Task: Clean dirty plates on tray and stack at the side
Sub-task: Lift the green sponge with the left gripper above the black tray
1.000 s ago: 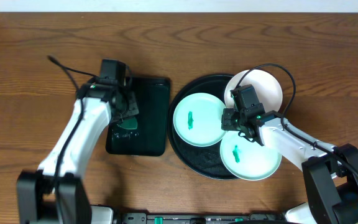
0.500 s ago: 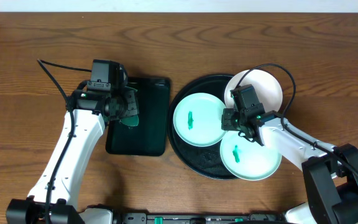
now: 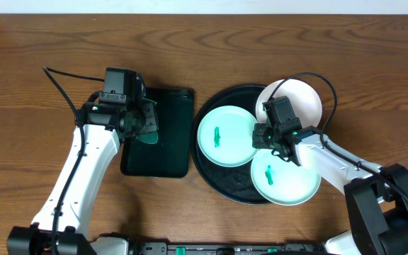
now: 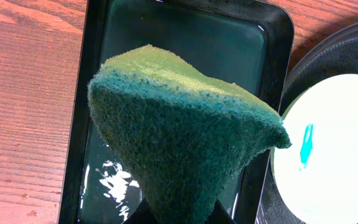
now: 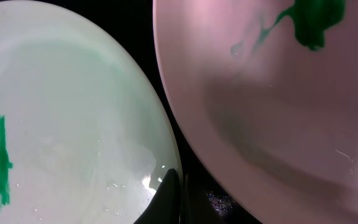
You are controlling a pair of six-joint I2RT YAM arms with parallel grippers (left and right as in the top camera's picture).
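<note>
The round black tray [image 3: 211, 164] holds three dirty plates. A mint plate [image 3: 227, 145] lies at its left, a white plate [image 3: 304, 99] at the back right, and a second mint plate [image 3: 289, 185] at the front right. Both mint plates carry a green smear. My right gripper [image 5: 178, 198] is shut, its tips low at the left mint plate's [image 5: 61, 124] right rim, beside the smeared white plate [image 5: 278, 112]. My left gripper [image 4: 179, 214] is shut on a green sponge [image 4: 185, 137], held above the rectangular black tray [image 4: 185, 37].
The rectangular tray [image 3: 168, 152] sits just left of the round tray, and its floor looks wet. Bare wooden table [image 3: 34, 85] surrounds both. A black cable [image 3: 324, 85] loops over the white plate from my right arm.
My left arm has lifted the sponge and shifted toward the back left of the rectangular tray, then stopped. The right arm and the plates have not moved.
</note>
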